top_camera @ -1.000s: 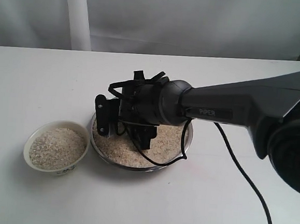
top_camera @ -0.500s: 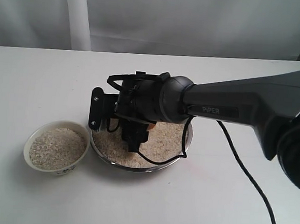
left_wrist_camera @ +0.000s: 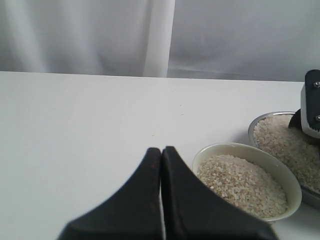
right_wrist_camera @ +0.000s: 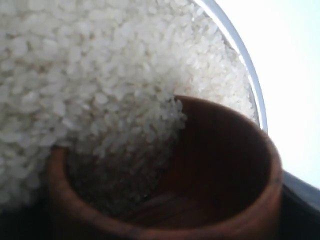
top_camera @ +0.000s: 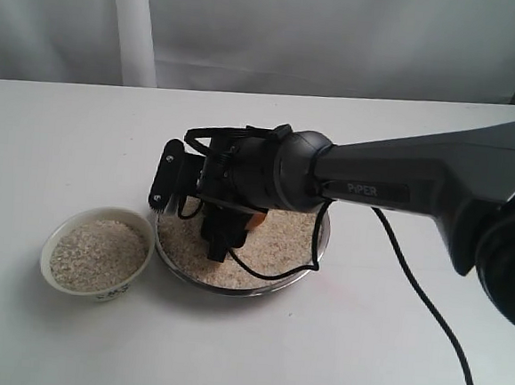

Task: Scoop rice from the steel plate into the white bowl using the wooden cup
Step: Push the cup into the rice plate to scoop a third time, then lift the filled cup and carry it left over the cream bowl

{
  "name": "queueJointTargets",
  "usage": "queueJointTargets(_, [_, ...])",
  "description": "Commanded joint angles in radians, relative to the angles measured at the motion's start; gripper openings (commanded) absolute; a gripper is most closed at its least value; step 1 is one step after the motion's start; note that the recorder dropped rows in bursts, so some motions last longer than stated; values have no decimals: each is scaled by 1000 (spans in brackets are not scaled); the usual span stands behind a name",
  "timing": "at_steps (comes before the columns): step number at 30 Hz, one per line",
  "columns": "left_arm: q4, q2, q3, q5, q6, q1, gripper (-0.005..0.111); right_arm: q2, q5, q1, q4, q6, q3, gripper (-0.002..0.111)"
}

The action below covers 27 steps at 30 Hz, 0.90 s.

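The steel plate (top_camera: pixel 322 240) holds a heap of rice (top_camera: pixel 280 245) at the table's middle. My right gripper (top_camera: pixel 191 218) reaches over the plate, shut on the wooden cup (top_camera: pixel 256 217), of which only a sliver shows in the exterior view. In the right wrist view the cup (right_wrist_camera: pixel 225 165) lies tilted, with its mouth pushed into the rice (right_wrist_camera: pixel 100 65) and grains spilling inside. The plate's rim (right_wrist_camera: pixel 240 55) curves just past it. The white bowl (top_camera: pixel 104 213) stands left of the plate, heaped with rice (top_camera: pixel 97 253). My left gripper (left_wrist_camera: pixel 161 150) is shut and empty, near the bowl (left_wrist_camera: pixel 225 147).
The right arm's black cable (top_camera: pixel 410 298) trails across the table to the front right. A white curtain (top_camera: pixel 252 32) hangs behind the table's far edge. Bare white tabletop (top_camera: pixel 84 134) lies left of and behind the dishes.
My right wrist has rolled, lifting its outer finger up and left. The cup has gone deeper into the rice on the plate. The bowl has not moved.
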Motion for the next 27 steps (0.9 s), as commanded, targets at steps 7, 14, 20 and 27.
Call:
queueJointTargets(7, [-5, -3, -3, -6, -4, -4, 0, -14, -30, 2, 12, 231, -4, 0])
queueJointTargets(14, [-5, -3, -3, -6, -4, -4, 0, -14, -29, 2, -14, 372, -4, 0])
queueJointTargets(20, [-5, -3, -3, -6, -7, -4, 0, -34, -78, 0, -14, 441, 35, 0])
queueJointTargets(27, [-5, -3, -3, -6, -7, -4, 0, -102, -167, -20, -22, 495, 124, 0])
